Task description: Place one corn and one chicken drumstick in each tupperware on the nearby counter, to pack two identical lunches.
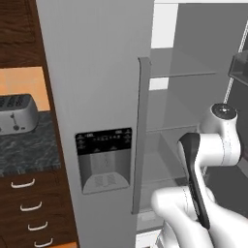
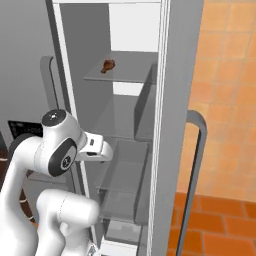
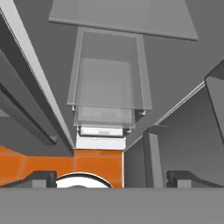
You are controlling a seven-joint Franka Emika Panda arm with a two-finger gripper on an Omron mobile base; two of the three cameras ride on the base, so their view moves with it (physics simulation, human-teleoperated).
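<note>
At the far left of the left base view, a silver toaster (image 1: pixel 17 114) is seen standing on the dark speckled surface (image 1: pixel 29 145) above brown drawers (image 1: pixel 34 208) with curved silver handles. Next to them stands the closed grey fridge door (image 1: pixel 92 97) with its dispenser panel (image 1: pixel 103 160) and a tall vertical handle (image 1: pixel 140 135). To the right, the open fridge compartment is shown with glass shelves (image 2: pixel 125 170), stacked one under another. One chicken drumstick (image 2: pixel 108 65) is seen lying on the upper shelf (image 2: pixel 127 70), near its left edge, with bare shelf to its right. The pincer (image 3: pixel 111 179) is held spread wide with nothing between its tips, pointed down past the shelves toward the orange floor (image 3: pixel 57 164). The open door's handle (image 2: pixel 195 175) is seen at the right.
</note>
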